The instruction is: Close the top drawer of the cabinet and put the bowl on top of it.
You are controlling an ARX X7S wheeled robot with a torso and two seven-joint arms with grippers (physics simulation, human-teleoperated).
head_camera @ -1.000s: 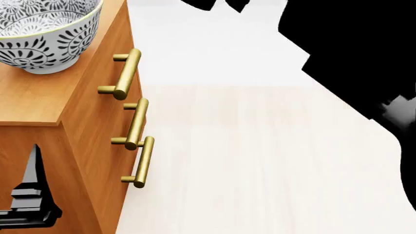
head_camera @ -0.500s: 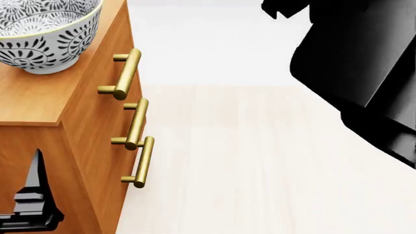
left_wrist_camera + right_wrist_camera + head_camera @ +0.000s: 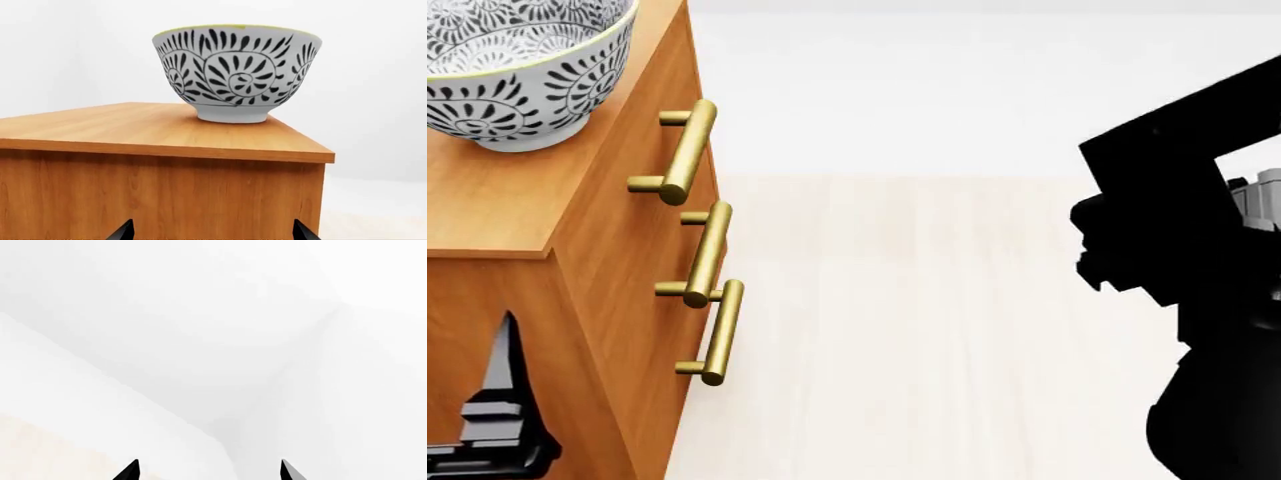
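Observation:
The bowl (image 3: 514, 70), white with a dark leaf pattern, stands upright on the cabinet's flat top (image 3: 494, 200), near its corner. It also fills the left wrist view, where the bowl (image 3: 237, 72) rests free with nothing touching it. The top drawer's brass handle (image 3: 683, 150) lines up with the two handles below, and its front looks flush with theirs. My left gripper (image 3: 213, 235) is open, low against the cabinet's side panel (image 3: 167, 195), well below the bowl. My right gripper (image 3: 208, 472) is open and empty, facing bare white walls.
The pale wood floor (image 3: 934, 330) stretches out in front of the drawers. My right arm (image 3: 1194, 280) hangs as a black mass at the right of the head view, away from the cabinet. A left finger (image 3: 505, 370) shows against the cabinet's side.
My right arm has swung from the upper right down to the lower right of the head view. The left gripper has sunk slightly. Bowl and drawers have not moved.

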